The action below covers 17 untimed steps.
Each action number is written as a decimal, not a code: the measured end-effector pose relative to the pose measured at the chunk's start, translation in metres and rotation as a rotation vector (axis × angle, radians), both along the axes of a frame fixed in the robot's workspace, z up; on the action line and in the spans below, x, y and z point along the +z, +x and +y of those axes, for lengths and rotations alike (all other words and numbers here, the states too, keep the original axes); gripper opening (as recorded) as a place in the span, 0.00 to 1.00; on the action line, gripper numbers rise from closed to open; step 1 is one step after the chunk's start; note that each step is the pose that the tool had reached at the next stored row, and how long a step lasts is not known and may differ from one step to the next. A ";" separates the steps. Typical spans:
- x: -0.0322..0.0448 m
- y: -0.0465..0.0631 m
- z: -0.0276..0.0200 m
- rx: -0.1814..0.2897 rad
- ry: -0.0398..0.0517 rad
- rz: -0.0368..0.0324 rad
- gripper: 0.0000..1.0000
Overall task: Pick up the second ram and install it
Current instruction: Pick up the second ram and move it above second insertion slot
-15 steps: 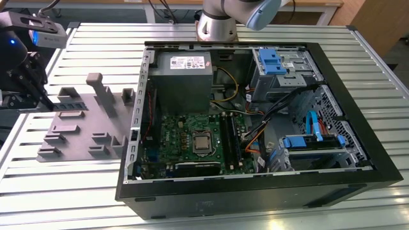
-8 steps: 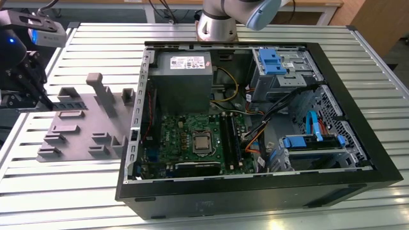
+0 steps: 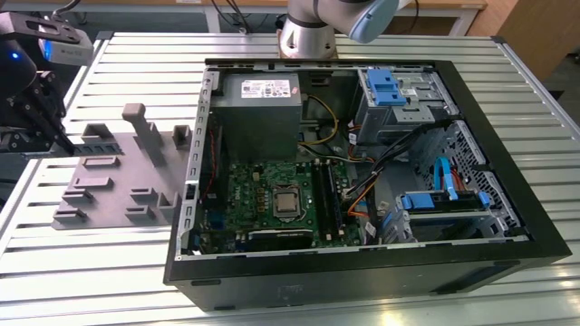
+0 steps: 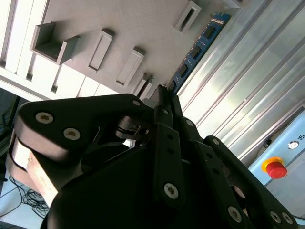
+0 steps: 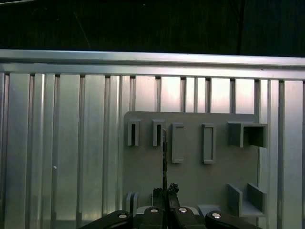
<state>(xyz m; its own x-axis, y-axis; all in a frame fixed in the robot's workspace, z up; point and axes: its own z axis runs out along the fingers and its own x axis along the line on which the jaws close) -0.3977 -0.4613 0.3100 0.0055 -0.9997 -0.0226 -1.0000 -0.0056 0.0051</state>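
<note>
The second ram point(image 4: 198, 45) is a thin blue strip with dark chips, and it sticks out from my gripper's fingertips. My gripper point(image 4: 164, 90) is shut on one end of it. The first wrist view has the ram point(image 5: 164, 152) edge-on, running from my gripper point(image 5: 165, 193) out over the grey holder block point(image 5: 190, 176), beside two narrow slots. At the exterior view's far left, my gripper point(image 3: 65, 144) holds the ram point(image 3: 95, 146) level at the far end of the holder block point(image 3: 118, 176). The green motherboard point(image 3: 263, 197) with its long black slots point(image 3: 328, 197) lies in the open computer case point(image 3: 363, 272).
The case also holds a grey power supply point(image 3: 258, 102), blue drive brackets point(image 3: 390, 85), and loose cables point(image 3: 381, 163). The arm's base point(image 3: 308, 34) stands behind the case on the ribbed metal table point(image 3: 91, 272). A red button point(image 4: 275, 168) sits beyond the table edge.
</note>
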 end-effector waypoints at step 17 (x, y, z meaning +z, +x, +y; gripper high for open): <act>0.0053 0.000 0.0000 0.000 0.0000 0.0000 0.14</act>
<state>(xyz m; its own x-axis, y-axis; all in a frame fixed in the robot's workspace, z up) -0.3977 -0.4613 0.3152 0.0057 -0.9997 -0.0226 -1.0000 -0.0058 0.0051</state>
